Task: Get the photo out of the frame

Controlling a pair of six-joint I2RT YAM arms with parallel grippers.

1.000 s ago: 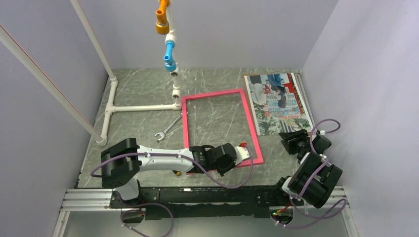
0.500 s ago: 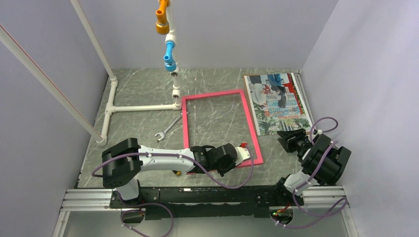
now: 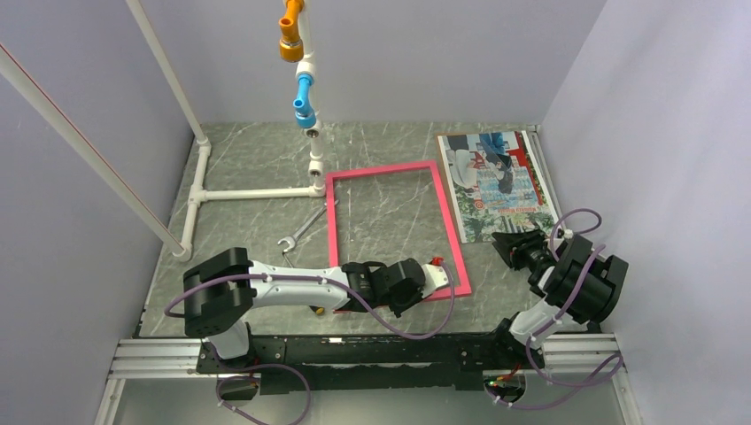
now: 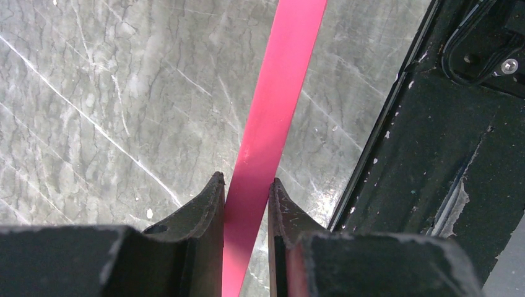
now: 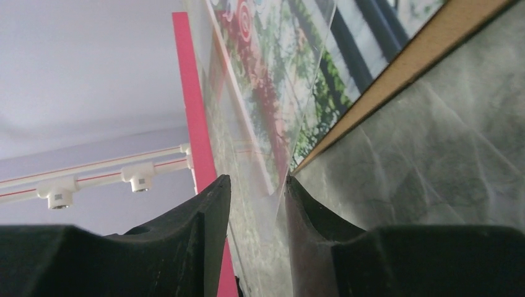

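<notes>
The pink-red frame [image 3: 450, 221] lies flat mid-table, bare table showing through it. My left gripper [image 3: 440, 273] is shut on its near right border; in the left wrist view the pink strip [image 4: 285, 74] runs between the jaws of that gripper [image 4: 246, 182]. The photo [image 3: 496, 181] lies at the back right, outside the frame, on a brown board [image 5: 402, 68]. My right gripper [image 3: 507, 241] sits at the photo's near edge. In the right wrist view it [image 5: 257, 180] is narrowly open, with the corner of a clear sheet [image 5: 260, 161] over the photo [image 5: 266, 55] between the jaws.
A white pipe structure [image 3: 257, 192] stands at the back left, with orange and blue fittings [image 3: 301, 80] hanging above. A wrench [image 3: 301, 232] lies left of the frame. The right wall is close beside the photo. The black base rail [image 4: 433, 154] runs along the near edge.
My right arm has lifted its elbow and swung the gripper slightly left and back, up to the photo's near edge. My left gripper and the frame have not moved.
</notes>
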